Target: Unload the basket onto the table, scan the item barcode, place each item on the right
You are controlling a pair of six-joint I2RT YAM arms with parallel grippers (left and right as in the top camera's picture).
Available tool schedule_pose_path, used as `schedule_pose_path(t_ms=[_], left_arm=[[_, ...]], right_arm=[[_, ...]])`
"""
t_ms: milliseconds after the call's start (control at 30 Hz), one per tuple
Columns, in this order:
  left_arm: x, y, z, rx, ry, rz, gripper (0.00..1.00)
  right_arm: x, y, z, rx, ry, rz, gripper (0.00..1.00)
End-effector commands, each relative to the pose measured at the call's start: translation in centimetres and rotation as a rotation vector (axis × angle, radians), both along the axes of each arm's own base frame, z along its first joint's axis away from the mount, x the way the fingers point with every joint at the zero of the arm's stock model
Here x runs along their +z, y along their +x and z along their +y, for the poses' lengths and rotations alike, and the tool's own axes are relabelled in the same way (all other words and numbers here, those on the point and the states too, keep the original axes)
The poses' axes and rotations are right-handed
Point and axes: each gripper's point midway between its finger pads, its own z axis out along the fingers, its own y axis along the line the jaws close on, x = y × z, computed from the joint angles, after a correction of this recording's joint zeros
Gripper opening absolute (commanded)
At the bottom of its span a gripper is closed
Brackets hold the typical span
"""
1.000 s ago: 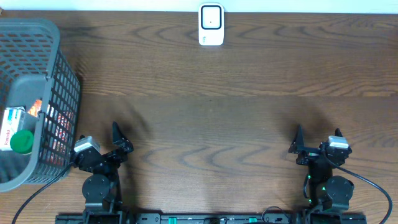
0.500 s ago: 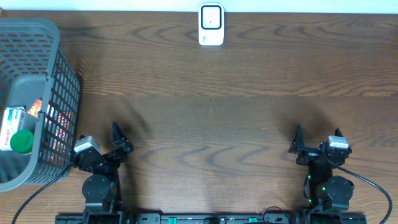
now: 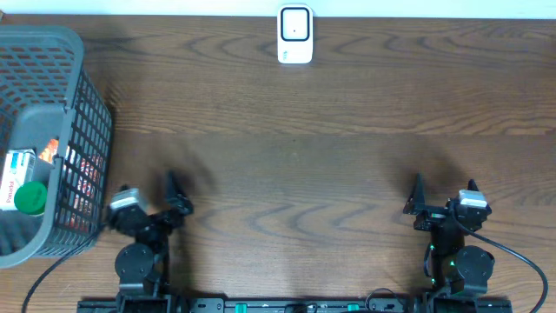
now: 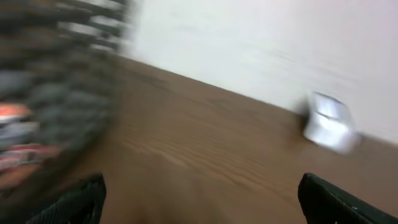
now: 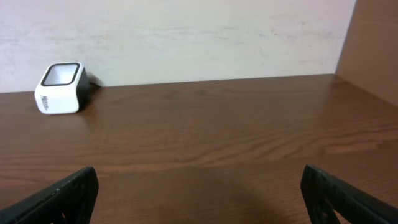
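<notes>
overhead view: both arms sit at near edge of table (image 3: 287,165). left gripper (image 3: 149,196) has jaws wide apart, empty, just beside basket (image 3: 82,96). right gripper (image 3: 445,193) is likewise apart, empty. a box (image 3: 17,167) and green-capped thing (image 3: 31,197) lie inside basket, far left. scanner (image 3: 294,35) stands at far edge, centre. you'd best reach w/ left arm over the rim, drop straight down, pinch box by its sides, keep barcode uncovered.

no writing can be read with any certainty. the box (image 3: 19,167) in the basket (image 3: 84,104) carries dark print along its edge, too small to make out. the scanner (image 5: 60,88) has a small dark mark low on its side, likewise illegible.
</notes>
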Motion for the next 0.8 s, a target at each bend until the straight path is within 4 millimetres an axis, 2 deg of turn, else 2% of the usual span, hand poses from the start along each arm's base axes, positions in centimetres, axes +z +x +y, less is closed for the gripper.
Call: schedule_pose_path(t_ms=[0, 67, 133, 200, 267, 433, 500, 533, 600, 767], left_arm=[[-1.3, -1.0, -7.9, -0.474, 0.033, 0.024, 0.99], [-1.5, -1.6, -9.4, -0.571, 0.013, 0.046, 0.99], [-1.6, -1.8, -9.8, -0.599, -0.002, 0.086, 0.99], [-0.9, -1.9, -10.2, -0.62, -0.014, 0.113, 0.99], [1.0, -1.6, -10.4, -0.631, -0.016, 0.115, 0.99], [8.6, 0.4, -10.5, -0.637, -0.02, 0.124, 0.99], [10.3, 1.0, -10.5, -0.637, -0.043, 0.198, 0.99], [10.5, 1.2, -10.6, -0.64, -0.071, 0.281, 0.99], [9.8, 1.0, -10.8, -0.65, -0.116, 0.405, 0.99], [5.8, 1.5, -10.9, -0.646, -0.189, 0.614, 0.99]], right_arm=[[0.0, 0.0, -0.1, -0.003, 0.013, -0.003, 0.99], [0.0, 0.0, -0.1, -0.003, 0.013, -0.003, 0.99], [0.0, 0.0, -0.1, -0.003, 0.013, -0.003, 0.99], [0.0, 0.0, -0.1, -0.003, 0.013, -0.003, 0.99], [0.0, 0.0, -0.1, -0.003, 0.013, -0.003, 0.99], [0.0, 0.0, -0.1, -0.003, 0.013, -0.003, 0.99], [0.0, 0.0, -0.1, -0.003, 0.013, -0.003, 0.99], [0.0, 0.0, -0.1, -0.003, 0.013, -0.003, 0.99], [0.0, 0.0, -0.1, -0.003, 0.013, -0.003, 0.99], [0.0, 0.0, -0.1, -0.003, 0.013, -0.003, 0.99]])
